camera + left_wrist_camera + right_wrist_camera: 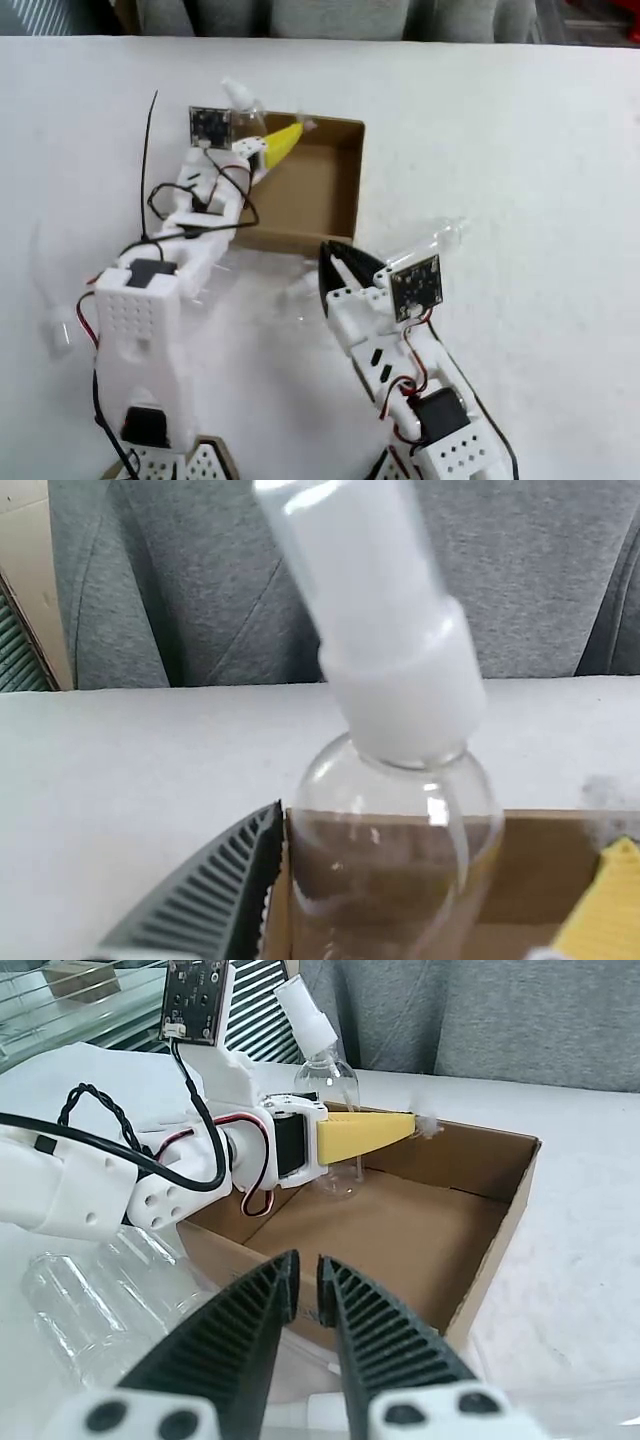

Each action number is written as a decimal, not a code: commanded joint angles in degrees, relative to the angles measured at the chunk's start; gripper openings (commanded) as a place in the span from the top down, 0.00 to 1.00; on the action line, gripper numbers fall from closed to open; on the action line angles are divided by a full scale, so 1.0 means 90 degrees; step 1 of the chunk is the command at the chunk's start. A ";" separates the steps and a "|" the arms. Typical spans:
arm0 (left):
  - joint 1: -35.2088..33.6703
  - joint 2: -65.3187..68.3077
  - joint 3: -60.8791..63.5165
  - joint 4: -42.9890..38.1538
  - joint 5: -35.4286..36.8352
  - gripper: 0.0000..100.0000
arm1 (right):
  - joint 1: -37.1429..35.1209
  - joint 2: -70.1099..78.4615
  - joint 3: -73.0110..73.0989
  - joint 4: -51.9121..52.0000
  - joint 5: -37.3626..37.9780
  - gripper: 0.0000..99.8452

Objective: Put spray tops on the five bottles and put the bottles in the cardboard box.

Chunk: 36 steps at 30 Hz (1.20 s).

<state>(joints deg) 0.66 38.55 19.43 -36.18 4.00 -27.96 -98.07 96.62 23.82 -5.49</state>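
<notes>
The left end effector (pixel 262 142) had its yellow finger and its dark one open around a clear bottle, and the white spray top (pixel 235 93) was already on it. The bottle was at the far corner of the cardboard box (pixel 315 205), on the left arm's side. The bottle leaned a bit instead of standing dead upright. Its base sat down below the box walls, but honestly I couldn't tell if it touched the box floor.

The right end effector (pixel 305 1270) had its black fingers pressed nearly together, just a sliver of gap and nothing in it. It sat just outside the near wall of the box, over the white counter (pixel 520 130).

A loose bottle (pixel 90 1300) lay on its side on the counter, right beside that near wall. A third bottle (pixel 447 237) lay by the right arm, on the side away from the box.
</notes>
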 commanded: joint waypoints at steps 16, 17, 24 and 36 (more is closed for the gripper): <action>-0.0073 -0.3980 0.2081 0.2842 -0.0049 0.55 | -0.0015 -0.0054 0.0049 0.0015 0.0010 0.98; -0.0073 -0.4332 0.2266 0.3116 -0.0049 0.55 | -0.0015 -0.0054 0.0049 0.0015 0.0010 0.98; -0.0024 -0.6657 0.2969 0.5490 -0.0049 0.55 | -0.0015 -0.0044 0.0049 0.0015 0.0010 0.98; -0.0864 -0.9372 0.2940 0.9055 -0.0029 0.57 | -0.0015 -0.0015 0.0049 0.0024 -0.0010 0.98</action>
<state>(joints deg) -2.42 -36.79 46.68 39.16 4.00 -27.96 -98.07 96.62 23.82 -5.49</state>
